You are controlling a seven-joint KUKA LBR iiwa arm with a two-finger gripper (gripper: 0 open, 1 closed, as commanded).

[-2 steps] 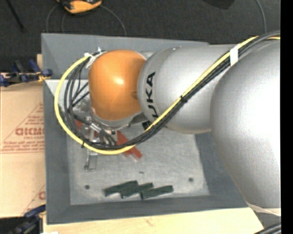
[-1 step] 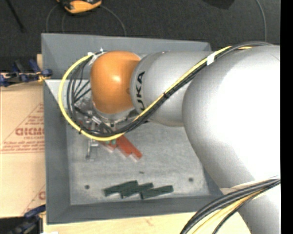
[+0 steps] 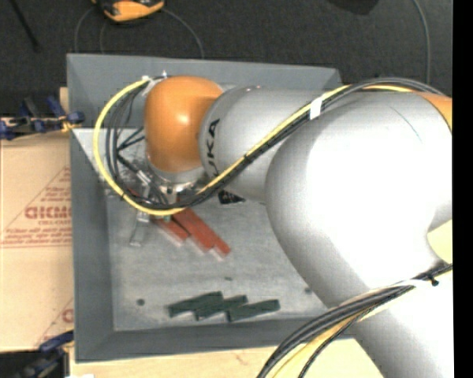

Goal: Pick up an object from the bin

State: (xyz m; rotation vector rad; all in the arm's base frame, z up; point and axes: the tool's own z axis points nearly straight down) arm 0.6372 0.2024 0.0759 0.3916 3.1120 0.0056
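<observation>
My gripper (image 3: 158, 201) hangs low in the bin's left middle, under the arm's orange cover. Right below and to its right lie three red-orange flat bars (image 3: 201, 235), side by side and slanting down to the right. Their upper ends reach under the gripper, and I cannot see whether it touches them. A small black thing (image 3: 230, 198) peeks out from under the arm, to the right of the gripper.
Several dark green flat pieces (image 3: 223, 307) lie in a row near the bin's front wall. The big arm covers the bin's right half and back. Yellow and black cables loop round the wrist near the left wall.
</observation>
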